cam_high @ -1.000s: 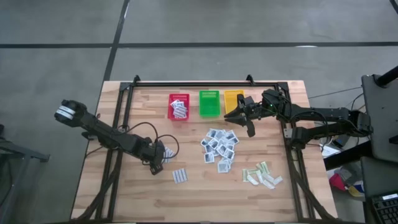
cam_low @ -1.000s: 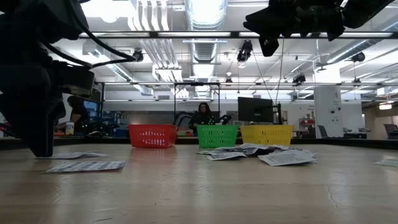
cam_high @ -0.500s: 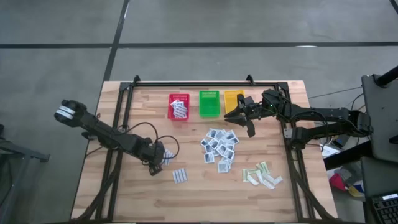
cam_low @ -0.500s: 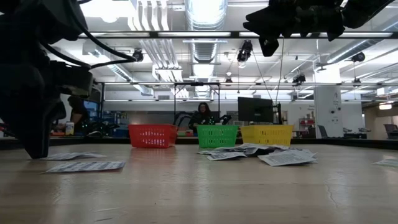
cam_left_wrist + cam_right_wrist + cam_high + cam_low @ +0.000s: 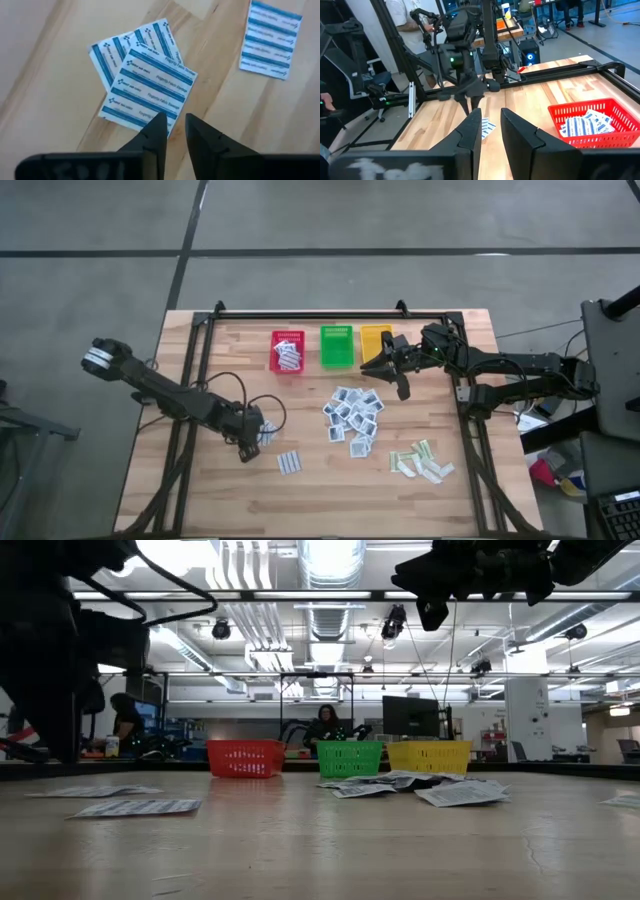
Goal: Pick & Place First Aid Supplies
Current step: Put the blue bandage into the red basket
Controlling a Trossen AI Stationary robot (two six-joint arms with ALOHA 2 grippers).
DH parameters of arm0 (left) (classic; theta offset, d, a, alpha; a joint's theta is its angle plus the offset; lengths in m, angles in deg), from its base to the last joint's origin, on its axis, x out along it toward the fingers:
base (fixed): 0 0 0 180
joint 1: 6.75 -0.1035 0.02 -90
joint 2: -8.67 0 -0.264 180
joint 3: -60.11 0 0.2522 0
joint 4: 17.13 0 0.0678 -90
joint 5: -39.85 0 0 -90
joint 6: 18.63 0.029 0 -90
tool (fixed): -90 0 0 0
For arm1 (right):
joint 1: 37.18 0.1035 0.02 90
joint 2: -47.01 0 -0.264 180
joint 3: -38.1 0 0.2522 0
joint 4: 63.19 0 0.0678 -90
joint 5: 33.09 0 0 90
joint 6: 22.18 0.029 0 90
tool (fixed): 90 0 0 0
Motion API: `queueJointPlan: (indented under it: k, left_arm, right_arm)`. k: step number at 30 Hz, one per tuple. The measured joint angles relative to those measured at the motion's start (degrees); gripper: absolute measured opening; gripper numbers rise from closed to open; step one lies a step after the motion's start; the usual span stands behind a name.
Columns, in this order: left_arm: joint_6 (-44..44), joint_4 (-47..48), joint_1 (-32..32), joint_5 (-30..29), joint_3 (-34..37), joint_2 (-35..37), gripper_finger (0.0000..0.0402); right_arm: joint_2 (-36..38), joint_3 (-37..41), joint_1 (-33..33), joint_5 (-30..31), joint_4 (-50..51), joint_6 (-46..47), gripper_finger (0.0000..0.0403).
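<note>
Three baskets (image 5: 331,348) stood in row at table's (image 5: 210,490) far edge; leftmost held oblong packets (image 5: 288,356). Square packets (image 5: 353,418) lay heaped at table centre, before baskets. Strips (image 5: 422,462) lay right of heap, nearer front. Lone oblong packet (image 5: 289,463) lay left of heap; two overlapping oblong packets (image 5: 145,80) farther left, under left gripper (image 5: 173,135). Right gripper (image 5: 388,366) hung before rightmost basket.

This is a robotics lab or workshop. In the low view the ceiling (image 5: 320,600) is open, with bare ducts (image 5: 330,580) and strip lights across the top of the frame, and at centre a person (image 5: 326,726) sits beside a monitor (image 5: 412,717) among benches. The right wrist view shows, at upper left, metal frames (image 5: 395,50) and more arm rigs (image 5: 465,30), and a concrete floor (image 5: 600,35) at upper right.
</note>
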Motion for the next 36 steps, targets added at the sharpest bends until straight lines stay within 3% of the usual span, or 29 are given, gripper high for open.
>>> queueJointPlan:
  k: [16,31,36]
  left_arm:
    - [-3.43,-1.24,2.00,-1.39,-1.66,-3.14,0.0074]
    - [-2.04,-2.43,2.43,-1.35,1.20,-3.77,0.0173]
    - [6.94,-3.34,3.22,-1.36,1.44,-3.77,0.0177]
  right_arm:
    - [0.00,0.01,0.00,0.00,-0.01,0.02,0.0087]
    - [0.00,0.02,0.01,0.00,-0.01,0.00,0.0069]
    - [0.00,0.00,0.02,0.00,-0.01,0.00,0.0076]
